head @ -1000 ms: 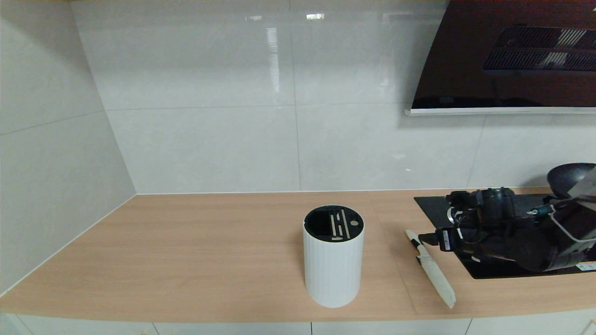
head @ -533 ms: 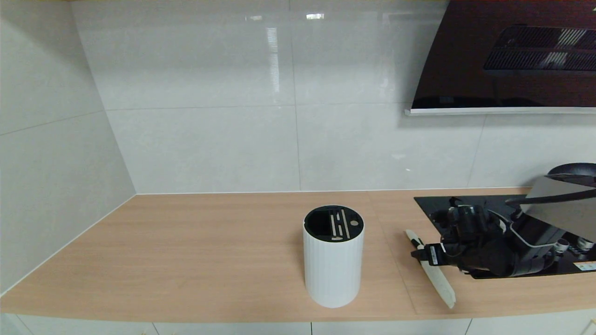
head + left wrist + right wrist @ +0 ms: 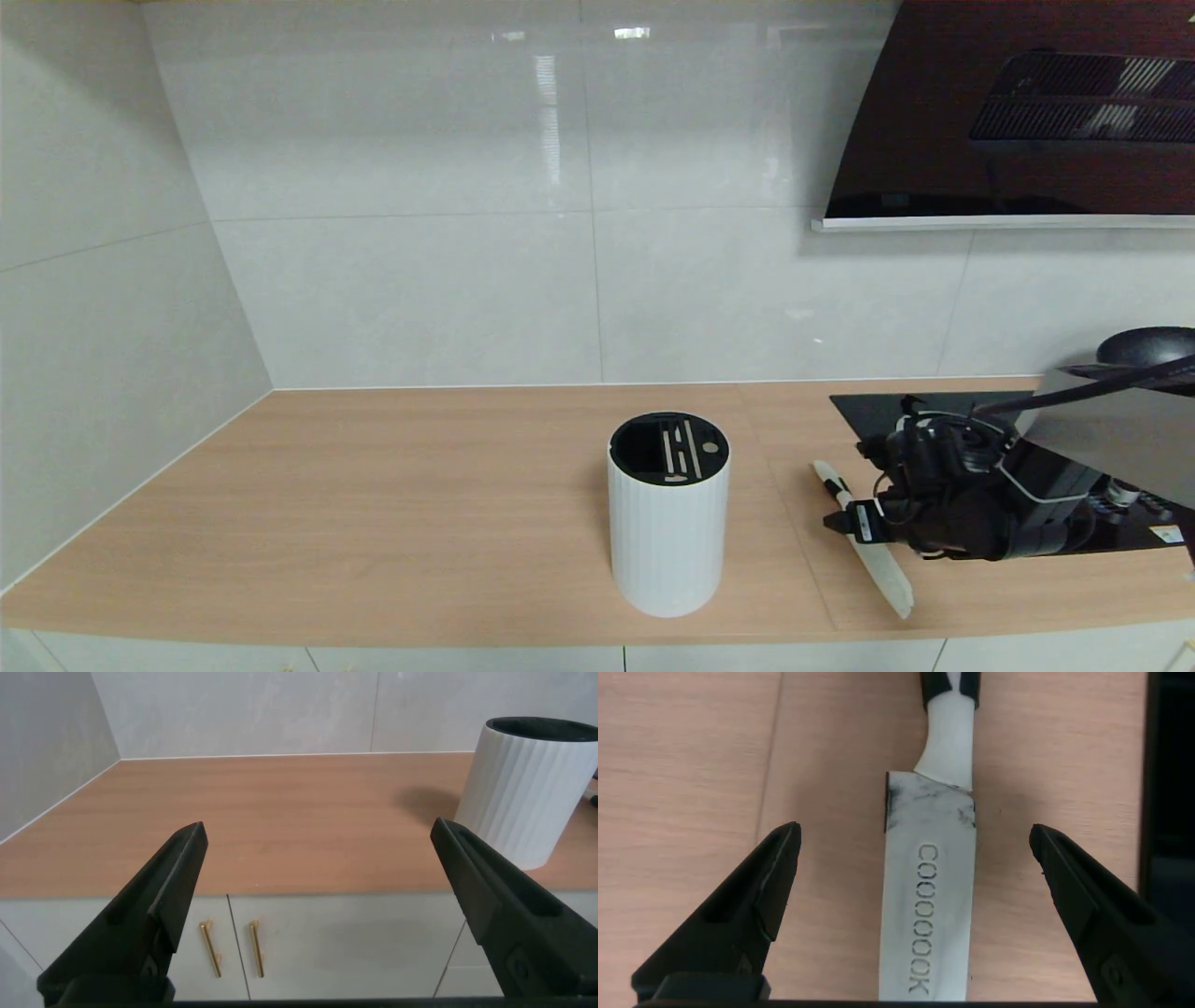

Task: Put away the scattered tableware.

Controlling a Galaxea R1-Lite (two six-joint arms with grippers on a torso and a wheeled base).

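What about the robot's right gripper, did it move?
Yes. The right gripper dropped lower, nearer the front of the counter, beside the black cooktop, over the white knife.

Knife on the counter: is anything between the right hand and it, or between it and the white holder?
Nothing visible does. The right hand hangs open directly over the knife, whose blade lies flat on the counter, centred under the open fingers. From the knife across to the white holder there is just bare counter.
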